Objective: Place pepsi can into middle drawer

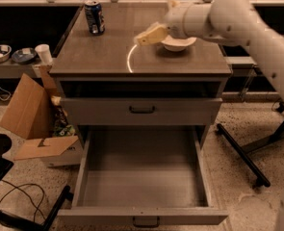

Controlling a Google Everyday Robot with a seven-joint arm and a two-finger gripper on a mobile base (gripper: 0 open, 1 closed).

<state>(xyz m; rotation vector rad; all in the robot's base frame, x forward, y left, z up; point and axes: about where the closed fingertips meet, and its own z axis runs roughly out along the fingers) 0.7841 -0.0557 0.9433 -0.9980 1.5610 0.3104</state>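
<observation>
The pepsi can (94,17) is dark blue with a silver top and stands upright at the back left of the cabinet top (98,57). The middle drawer (142,177) is pulled wide open below, with a bare grey floor and a dark bar handle at its front. My gripper (142,38) hangs above the middle of the cabinet top, right of the can and well apart from it, just left of the white bowl (179,43). It holds nothing that I can see.
A closed grey drawer front (141,110) sits above the open one. An open cardboard box (33,117) stands on the floor at left. Dishes and a white cup (44,54) sit on a low shelf at left. A black stand leg (242,153) lies at right.
</observation>
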